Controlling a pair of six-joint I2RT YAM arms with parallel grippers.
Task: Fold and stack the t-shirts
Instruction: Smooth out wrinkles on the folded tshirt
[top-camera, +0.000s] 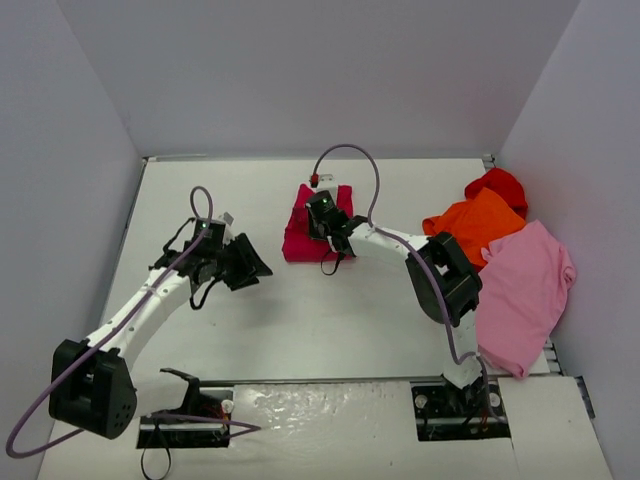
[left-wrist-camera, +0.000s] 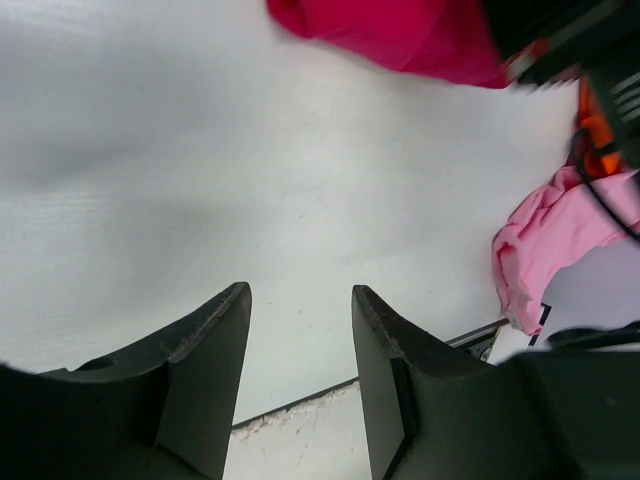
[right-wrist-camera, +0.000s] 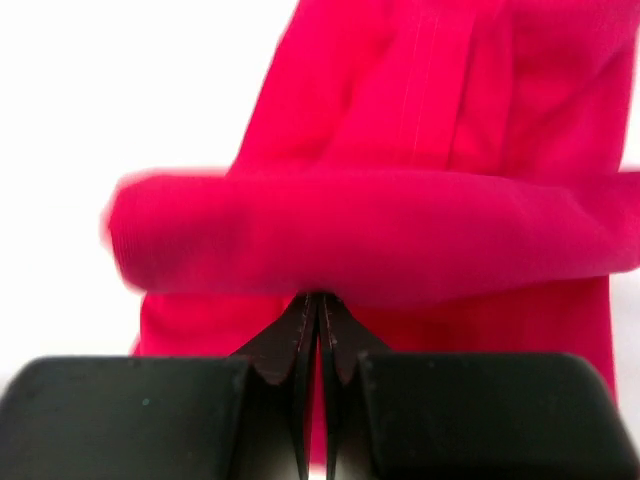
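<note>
**My right gripper (right-wrist-camera: 318, 300) is closed at the crimson t-shirt (top-camera: 298, 240); my left gripper (left-wrist-camera: 300, 292) is open above the table (top-camera: 330, 320)**

The crimson t-shirt lies folded into a small upright block at the far middle of the white table. My right arm reaches out over it, with the wrist above its far half. In the right wrist view my two dark fingers are pressed together with no gap between them. Their tips meet just under a thick, blurred roll of crimson cloth that runs across the view. The tips disappear beneath that roll, so I cannot tell whether any cloth is pinched between them. Beyond the roll, the flat folded panel runs away from me and shows a stitched seam.

My left gripper hangs over the table to the left of the folded shirt, apart from it. Its fingers stand well apart and hold nothing. Only white table surface shows between them, with an edge of the crimson cloth at the top of that wrist view.

The other three shirts sit together, unfolded, on the right side of the table. The red t-shirt (top-camera: 497, 185) is bunched in the far corner. The orange t-shirt (top-camera: 475, 225) is just in front of it and touches it. The light pink t-shirt (top-camera: 525, 285) is spread nearest me along the right edge, and the orange one overlaps its far end.
</note>
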